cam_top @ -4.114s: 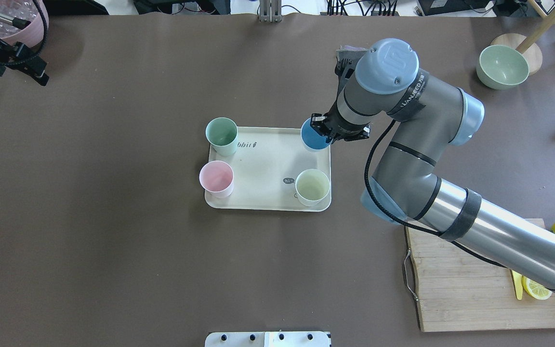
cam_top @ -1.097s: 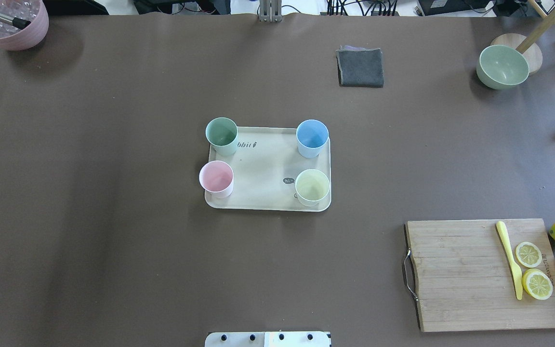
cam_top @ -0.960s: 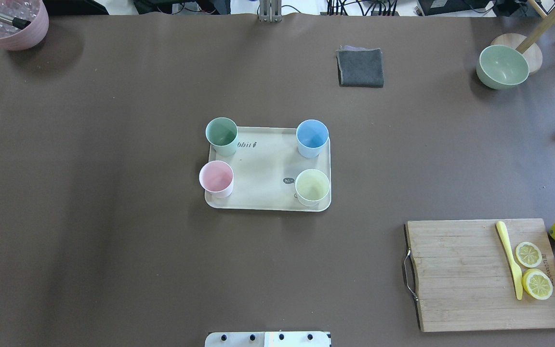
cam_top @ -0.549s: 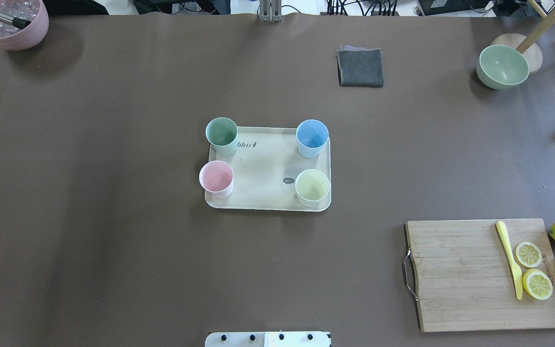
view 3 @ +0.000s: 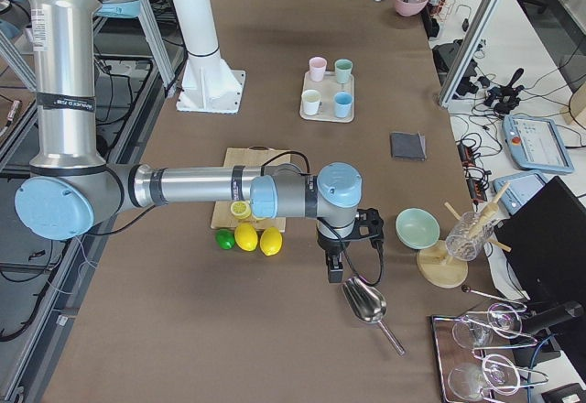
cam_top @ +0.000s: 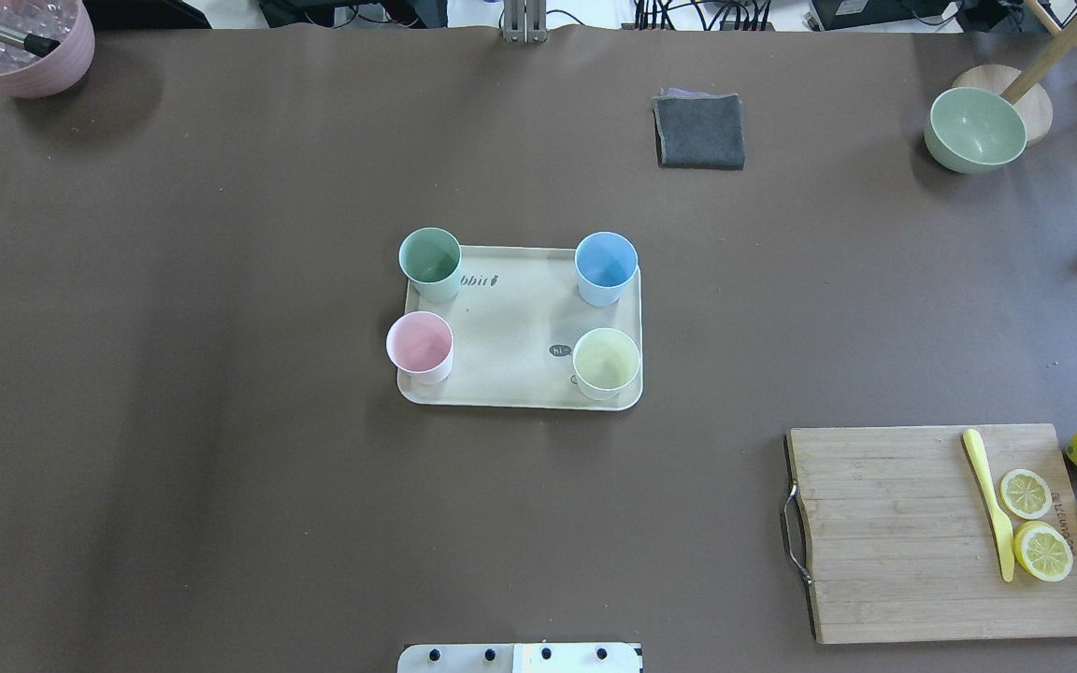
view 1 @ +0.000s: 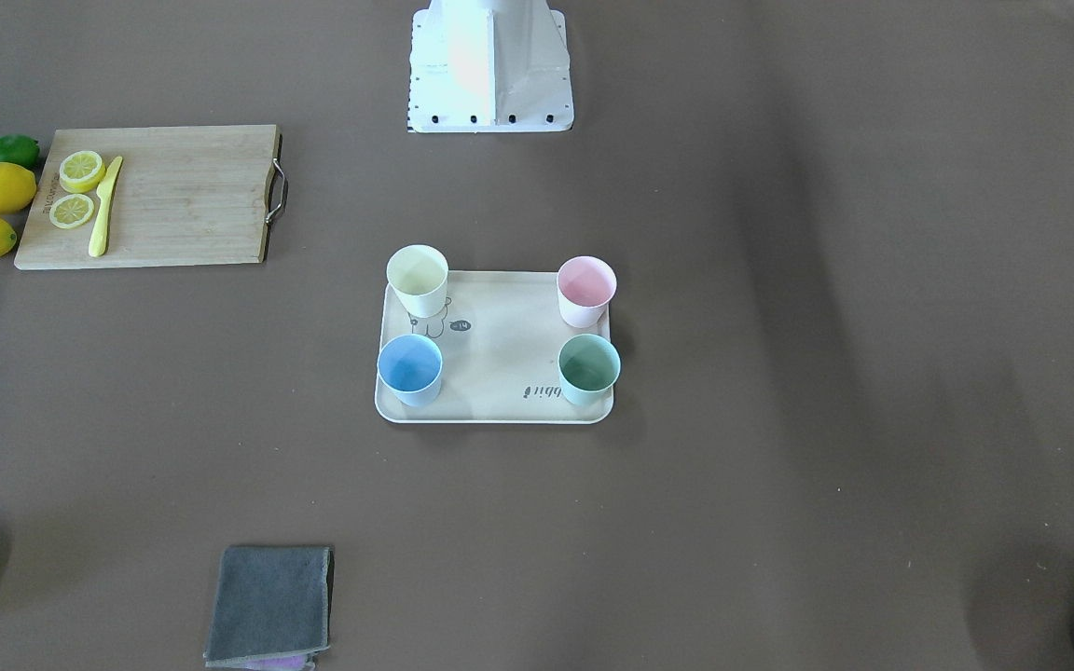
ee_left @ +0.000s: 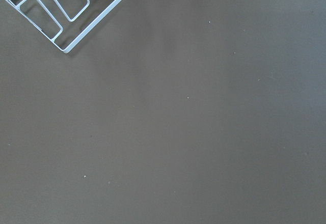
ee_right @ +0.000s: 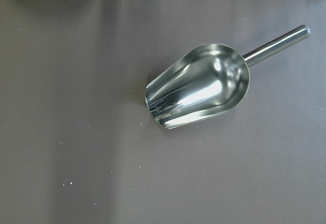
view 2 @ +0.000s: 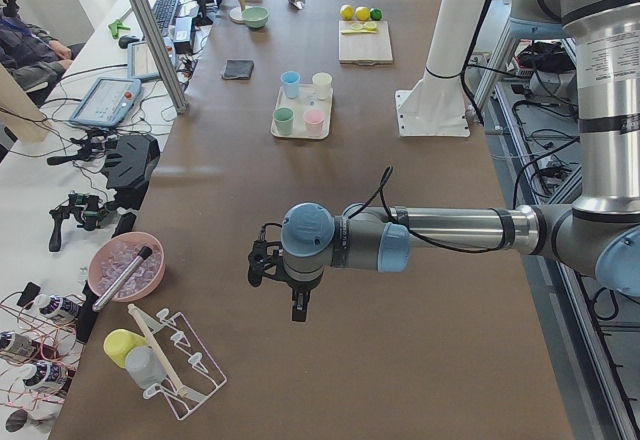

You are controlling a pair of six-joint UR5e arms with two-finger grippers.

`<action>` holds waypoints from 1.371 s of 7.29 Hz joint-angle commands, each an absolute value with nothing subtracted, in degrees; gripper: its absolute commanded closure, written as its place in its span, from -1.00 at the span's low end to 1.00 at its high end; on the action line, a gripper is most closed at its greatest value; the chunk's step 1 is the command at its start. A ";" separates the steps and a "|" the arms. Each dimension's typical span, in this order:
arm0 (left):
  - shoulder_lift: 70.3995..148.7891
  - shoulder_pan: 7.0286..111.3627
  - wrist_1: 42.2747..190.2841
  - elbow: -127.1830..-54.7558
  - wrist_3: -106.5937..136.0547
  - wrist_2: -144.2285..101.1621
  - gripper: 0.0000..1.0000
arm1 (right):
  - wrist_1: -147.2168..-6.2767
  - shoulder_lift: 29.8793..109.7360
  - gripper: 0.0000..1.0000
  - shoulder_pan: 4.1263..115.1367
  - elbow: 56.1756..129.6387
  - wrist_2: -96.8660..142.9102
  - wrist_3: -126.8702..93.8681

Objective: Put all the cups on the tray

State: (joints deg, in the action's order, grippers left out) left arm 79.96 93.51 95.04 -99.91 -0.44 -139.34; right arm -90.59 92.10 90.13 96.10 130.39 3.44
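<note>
The tray lies in the middle of the table with all four cups upright on it, one at each corner. Seen from overhead, the green cup is far left, the blue cup far right, the pink cup near left and the yellow cup near right. Nothing touches them.

Both grippers are well apart from the tray, out at opposite ends of the table. The left gripper hangs over bare table at the robot's left end, pointing straight down, near a white wire rack and a pink pot. Its forearm reaches out low and level, and its wrist camera sees only table and a corner of the rack.

The right gripper hangs at the other end, also pointing down, just beside a metal scoop lying on the table. Its forearm runs level past the cutting board and the lemons.

How wide either gripper stands cannot be told from these views.
</note>
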 commanded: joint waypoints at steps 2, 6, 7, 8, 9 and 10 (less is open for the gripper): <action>79.80 93.60 95.19 -98.70 -0.35 -138.96 -0.97 | -90.44 92.46 -1.00 90.09 96.06 130.52 3.52; 79.80 93.60 95.19 -99.32 -0.44 -139.04 -0.97 | -90.44 92.90 -1.00 90.09 95.98 130.60 3.43; 79.80 93.60 95.19 -99.32 -0.44 -139.04 -0.97 | -90.44 92.99 -1.00 90.09 95.98 130.61 3.43; 79.80 93.60 95.19 -99.32 -0.44 -139.04 -0.97 | -90.35 93.34 -1.00 89.91 95.98 130.69 3.51; 79.80 93.60 95.19 -99.40 -0.44 -138.96 -0.97 | -90.35 93.34 -1.00 89.83 95.98 130.69 3.52; 79.80 93.69 95.19 -99.32 -0.44 -138.96 -0.97 | -90.44 93.34 -1.00 89.65 95.98 130.69 3.52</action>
